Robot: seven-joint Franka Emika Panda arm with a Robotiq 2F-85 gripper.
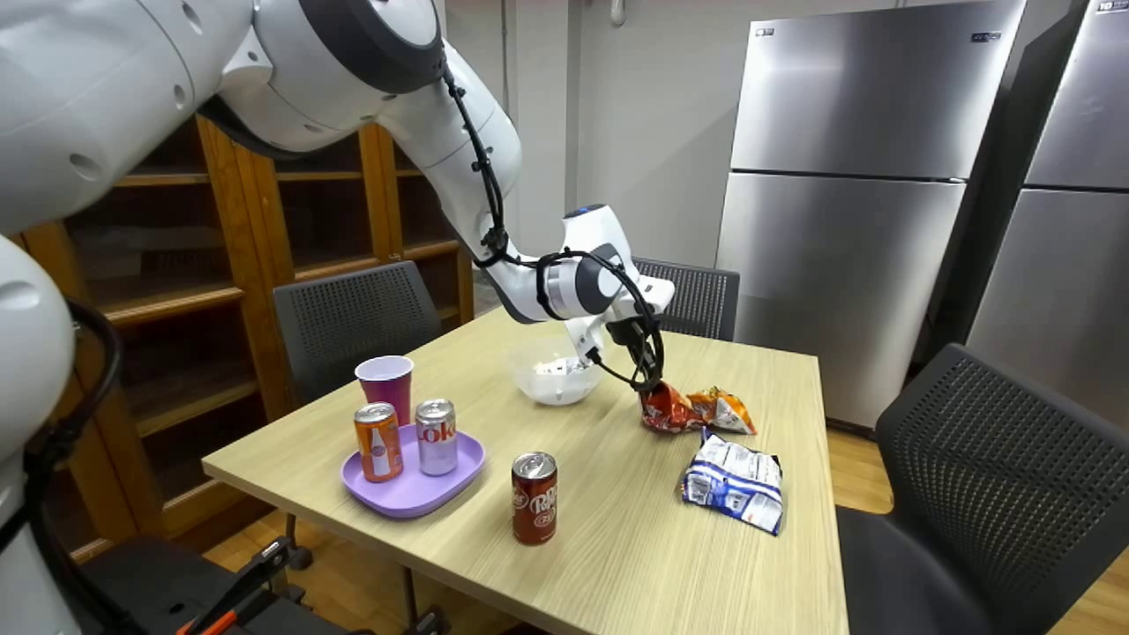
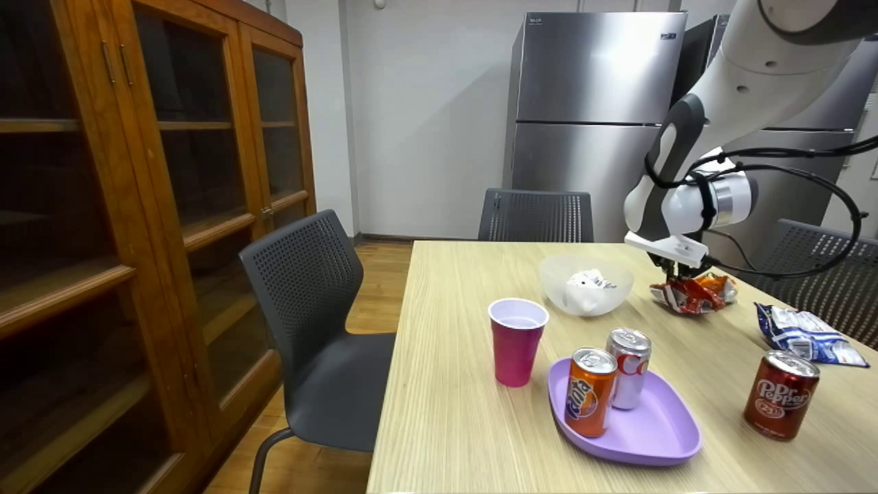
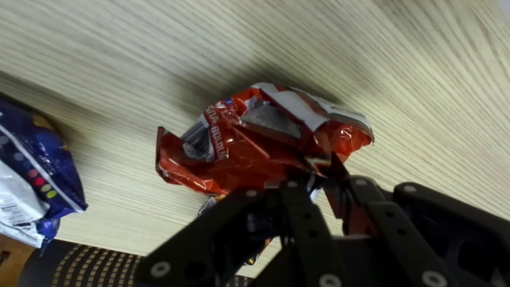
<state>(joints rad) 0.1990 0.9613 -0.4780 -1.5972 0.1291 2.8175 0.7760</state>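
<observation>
Gripper nearly closed on a fold of red bag, whose long axis runs off rightward from the grip in an exterior view.

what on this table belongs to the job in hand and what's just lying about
Part of the job, it seems:
red snack bag
end effector, its fingers closed on that bag

Just lying about, it seems:
blue-and-white bag
frosted bowl
purple cup
lilac tray
orange can
silver can
dark red can
</observation>
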